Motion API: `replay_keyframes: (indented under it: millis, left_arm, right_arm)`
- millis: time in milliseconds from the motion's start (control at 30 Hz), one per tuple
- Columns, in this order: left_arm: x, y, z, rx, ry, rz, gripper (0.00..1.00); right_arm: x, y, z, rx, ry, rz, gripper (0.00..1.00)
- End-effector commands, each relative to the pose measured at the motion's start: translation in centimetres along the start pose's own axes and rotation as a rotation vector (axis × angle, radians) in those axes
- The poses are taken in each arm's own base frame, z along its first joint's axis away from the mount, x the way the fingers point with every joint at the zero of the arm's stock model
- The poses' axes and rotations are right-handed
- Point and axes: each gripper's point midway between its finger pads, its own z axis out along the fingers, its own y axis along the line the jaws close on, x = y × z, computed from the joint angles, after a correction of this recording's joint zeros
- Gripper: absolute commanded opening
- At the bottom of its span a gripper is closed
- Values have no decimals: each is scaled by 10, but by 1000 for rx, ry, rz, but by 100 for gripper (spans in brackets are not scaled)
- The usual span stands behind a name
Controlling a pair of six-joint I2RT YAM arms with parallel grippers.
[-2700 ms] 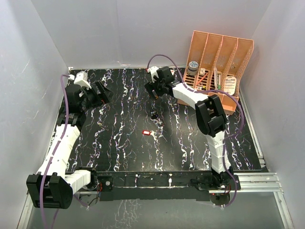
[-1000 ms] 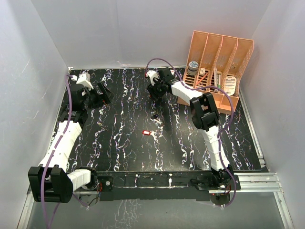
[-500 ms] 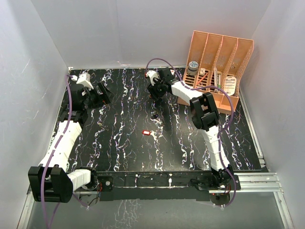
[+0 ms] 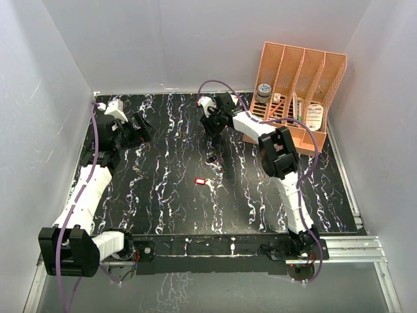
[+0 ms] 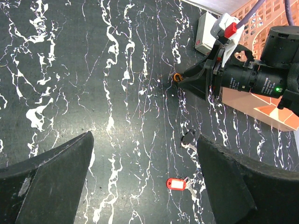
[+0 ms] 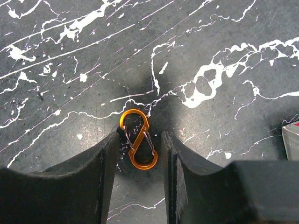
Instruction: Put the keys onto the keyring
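Right hand [image 6: 138,154] is low over the desk [image 4: 163,195] with its two fingers spread apart, one on each side of the keyring [image 6: 138,138]. They look close to the little orange loop but I can't tell if they touch it, and it lies flat, not picked up. Left hand [image 5: 145,186] is wide open too, holding nothing, well away. The keys [image 5: 177,184], one with a red tag and one with a black head, lie apart near the middle of the desk. So nothing is joined yet: grabbing the ring and threading the keys are both left.
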Motion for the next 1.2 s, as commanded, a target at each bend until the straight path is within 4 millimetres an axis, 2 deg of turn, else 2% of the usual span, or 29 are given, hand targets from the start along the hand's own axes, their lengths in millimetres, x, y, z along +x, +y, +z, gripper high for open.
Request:
replay_keyframes:
  millis: [0,100,167,233,267,333,667,767,1167]
  left_arm:
    - [4,1,1,-3,7,10,91]
    - [4,2,1,-3,7,11,91]
    - [4,2,1,-4,8,11,91]
    - [4,3,2,-7,8,11,91]
    - [4,2,1,-5,9,11,91]
    - [4,2,1,-4,9,11,91]
    - [5,3,0,-10,8,12,92]
    - [5,3,0,-11,8,12,92]
    - [-3,-2,-4,0,-8,13,92]
  right_arm:
    - [1,1,5,-1,18,-14,38]
    - [4,1,6,1,29,-11,33]
    - [6,1,7,1,38,-8,22]
    - [8,1,7,2,46,-5,6]
    - [9,1,7,1,49,-3,3]
    - [10,2,7,1,51,-3,0]
    - [3,2,6,-3,34,3,0]
    - [-8,5,1,-15,-8,16,0]
    - [-93,16,-40,-44,-251,246,0]
